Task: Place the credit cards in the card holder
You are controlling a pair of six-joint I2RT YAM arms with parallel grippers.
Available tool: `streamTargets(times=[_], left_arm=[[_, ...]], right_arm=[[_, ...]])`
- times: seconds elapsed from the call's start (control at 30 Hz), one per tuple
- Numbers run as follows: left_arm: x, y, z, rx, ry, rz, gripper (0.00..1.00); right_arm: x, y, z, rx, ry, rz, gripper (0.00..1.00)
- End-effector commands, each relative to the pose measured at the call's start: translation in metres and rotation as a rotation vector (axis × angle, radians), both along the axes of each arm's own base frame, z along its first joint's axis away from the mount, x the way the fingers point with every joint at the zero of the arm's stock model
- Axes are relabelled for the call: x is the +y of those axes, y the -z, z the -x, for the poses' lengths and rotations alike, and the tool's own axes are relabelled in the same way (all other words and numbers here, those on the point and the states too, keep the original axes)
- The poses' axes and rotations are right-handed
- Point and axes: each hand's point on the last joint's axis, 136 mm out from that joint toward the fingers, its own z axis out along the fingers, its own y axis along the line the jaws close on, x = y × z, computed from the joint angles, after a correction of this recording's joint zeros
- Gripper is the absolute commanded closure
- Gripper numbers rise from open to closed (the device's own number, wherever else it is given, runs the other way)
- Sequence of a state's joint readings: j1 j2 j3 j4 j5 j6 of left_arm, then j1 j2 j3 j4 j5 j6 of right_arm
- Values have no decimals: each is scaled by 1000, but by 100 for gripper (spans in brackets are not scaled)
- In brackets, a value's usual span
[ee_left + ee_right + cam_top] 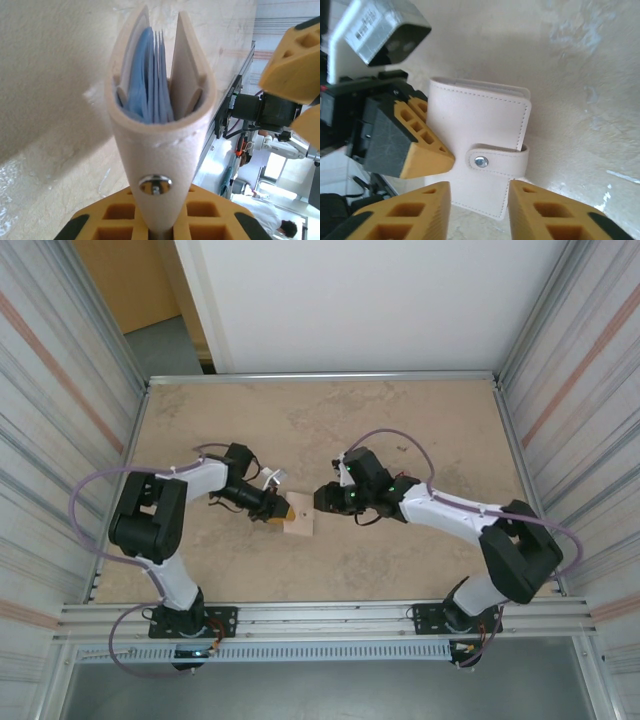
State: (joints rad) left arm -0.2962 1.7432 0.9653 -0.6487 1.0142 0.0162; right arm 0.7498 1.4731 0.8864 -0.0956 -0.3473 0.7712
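Right tool (477, 205): open, holding nothing; its two yellow fingers stand apart, with the lower edge of the card holder (480, 135) in the gap just ahead of them.
Left tool (282, 510): closed on the card holder, which runs down between its pads in the left wrist view, so this arm is the clamp.
Card holder: between the two tools, near the middle of the bench (400, 430); I cannot tell whether it rests on the bench or hangs just above it.
Snap tab (497, 161): fastened, wrapping in from the right edge across the face turned to the right tool.
Long axis: from the right wrist the holder's longer side runs up and down, with the tab lying across it, just above the open fingers.
Pockets (147, 85): pale blue leaves packed between the beige covers, seen edge-on; no red among them.
Nearer arm: both touch or nearly touch it, but only the right one is free.
Likely next: the right tool reaches slightly forward and up to the tab, to pull it off the snap.
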Motion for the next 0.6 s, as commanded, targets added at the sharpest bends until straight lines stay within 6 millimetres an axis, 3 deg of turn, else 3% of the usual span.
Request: streamTargets(times=[0.0, 0.23, 0.4, 0.57], left_arm=[[-4, -25, 4, -105, 37, 77, 100], [-6, -55, 14, -201, 78, 194, 100], [-3, -79, 21, -249, 78, 302, 100], [0, -88, 30, -287, 77, 335, 100]], right_arm=[[-22, -12, 2, -44, 30, 23, 56], [-28, -38, -2, -94, 31, -65, 40], [-20, -48, -7, -98, 5, -137, 35], [-4, -50, -9, -77, -45, -204, 31]])
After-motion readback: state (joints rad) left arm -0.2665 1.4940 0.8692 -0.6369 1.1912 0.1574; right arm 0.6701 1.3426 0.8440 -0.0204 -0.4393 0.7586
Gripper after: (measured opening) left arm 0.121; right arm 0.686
